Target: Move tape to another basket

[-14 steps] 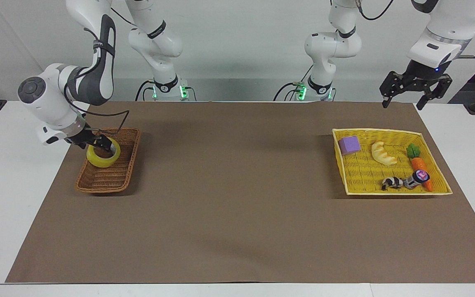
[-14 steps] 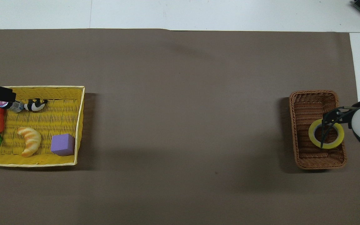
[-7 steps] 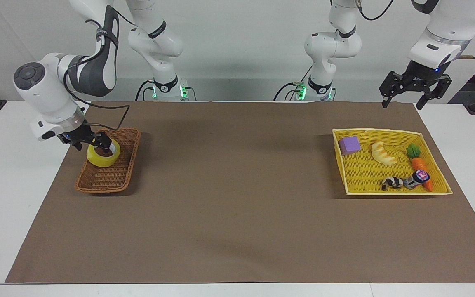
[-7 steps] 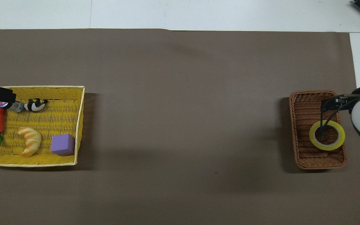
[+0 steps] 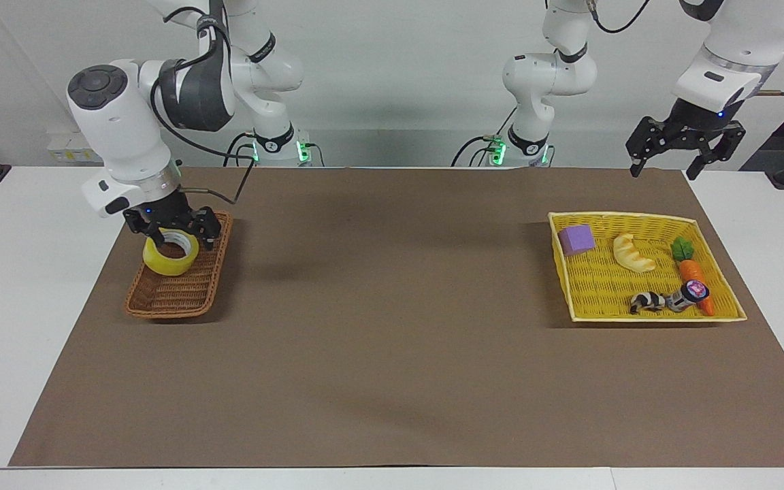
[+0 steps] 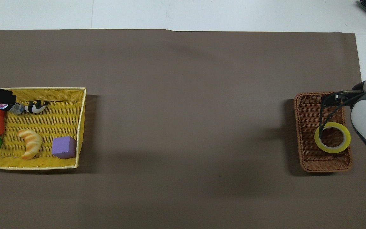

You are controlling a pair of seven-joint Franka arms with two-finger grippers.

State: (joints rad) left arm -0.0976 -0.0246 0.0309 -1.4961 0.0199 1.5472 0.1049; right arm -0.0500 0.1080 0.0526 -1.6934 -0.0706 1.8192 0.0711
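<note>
The yellow tape roll lies in the brown wicker basket at the right arm's end of the table, leaning on the basket's outer rim; it also shows in the overhead view. My right gripper hangs open well above the brown basket's end away from me and holds nothing. Its black fingers show over the basket in the overhead view. My left gripper waits open and empty in the air high above the yellow basket.
A wide yellow woven basket stands at the left arm's end. It holds a purple block, a croissant, a toy carrot, a black-and-white figure and a small bottle. A brown mat covers the table.
My right arm has swung upright and its gripper has come out of the tape's ring, now open well above the brown basket. The tape stays in the brown basket. The left arm has not moved.
</note>
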